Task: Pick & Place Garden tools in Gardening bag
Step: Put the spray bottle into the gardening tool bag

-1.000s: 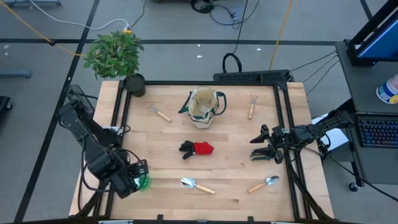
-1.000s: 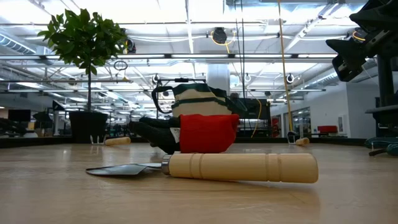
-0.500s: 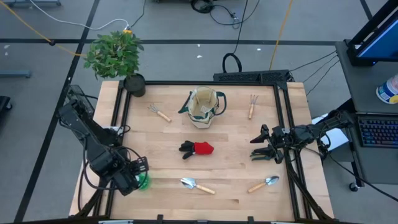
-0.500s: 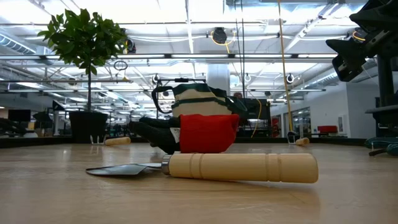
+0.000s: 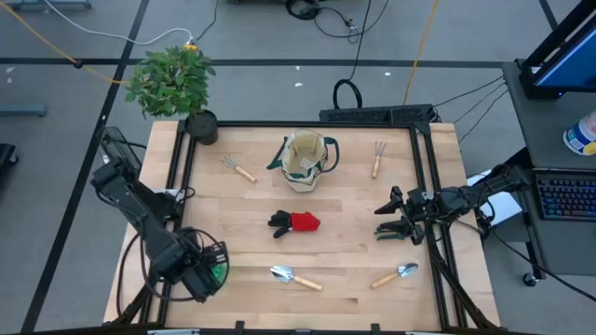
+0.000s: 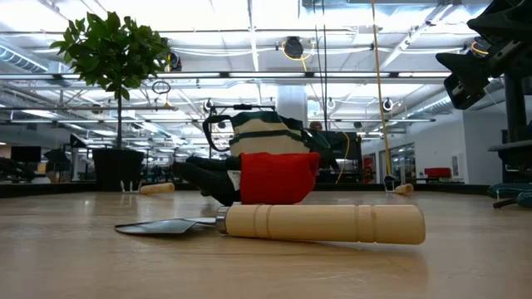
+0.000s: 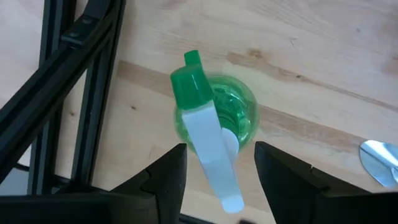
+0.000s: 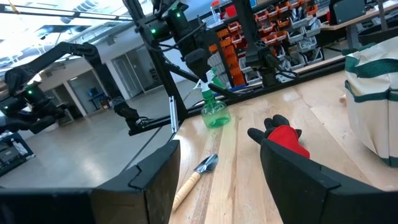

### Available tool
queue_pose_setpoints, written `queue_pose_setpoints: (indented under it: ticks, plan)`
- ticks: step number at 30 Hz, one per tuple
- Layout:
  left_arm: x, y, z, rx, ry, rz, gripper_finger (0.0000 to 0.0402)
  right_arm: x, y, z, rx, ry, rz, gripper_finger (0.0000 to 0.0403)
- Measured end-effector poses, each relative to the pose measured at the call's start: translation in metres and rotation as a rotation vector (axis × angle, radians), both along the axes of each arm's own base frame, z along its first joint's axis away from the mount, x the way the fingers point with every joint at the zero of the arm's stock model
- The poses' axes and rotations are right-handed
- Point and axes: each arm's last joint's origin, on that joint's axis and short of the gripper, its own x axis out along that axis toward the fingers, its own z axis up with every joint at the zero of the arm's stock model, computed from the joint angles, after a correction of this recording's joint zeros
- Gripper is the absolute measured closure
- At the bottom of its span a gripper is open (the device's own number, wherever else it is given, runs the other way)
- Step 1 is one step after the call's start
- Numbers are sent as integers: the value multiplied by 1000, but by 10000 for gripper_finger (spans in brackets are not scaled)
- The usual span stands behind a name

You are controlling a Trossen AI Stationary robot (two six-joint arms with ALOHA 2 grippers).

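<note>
- Since it's standing upright at the table's near-left corner, the green-white spray bottle (image 7: pixel 214 115) is looking like the first pick.
- Left gripper (image 7: pixel 214 163) is hovering right above it, fingers apart on either side of the white trigger, not clamping anything.
- Guessing it's light, slick plastic and tippy, so I'd be grabbing the neck under the head.
- Gardening bag (image 5: pixel 305 160) is sitting well apart, toward the far edge.
- Right gripper (image 5: pixel 390 221) is waiting open at the right edge.

A robotics lab or workshop is indicated: a wooden table (image 5: pixel 345 195) is ringed by floor cables (image 5: pixel 391 56), with parts bins (image 8: pixel 239 46) on shelving behind it and ceiling strip lights (image 6: pixel 249 17) above.
</note>
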Motion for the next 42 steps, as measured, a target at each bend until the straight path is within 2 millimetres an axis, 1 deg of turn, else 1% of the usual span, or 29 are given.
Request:
queue_pose_setpoints:
  ticks: [10, 13, 16, 24, 31, 36, 42]
  plan:
    - [7, 0, -11, 55, 61, 10, 206, 0, 0, 0, -1, 2, 0, 188]
    - [9, -2, -14, 46, 86, 11, 216, 0, 0, 0, -1, 3, 0, 188]
    - [11, -3, -18, 52, 94, 14, 244, 0, 0, 0, -1, 3, 1, 188]
    - [17, -5, -25, 68, 106, 8, 343, 0, 0, 0, -1, 3, 1, 188]
    - [17, -4, -24, 77, 87, -16, 346, 0, 0, 0, -1, 3, 1, 188]
    - [19, -3, -22, 70, 76, -41, 341, 0, 0, 0, -1, 3, 1, 188]
    - [27, 2, -17, 73, 38, -88, 346, 0, 0, 0, -1, 3, 1, 188]
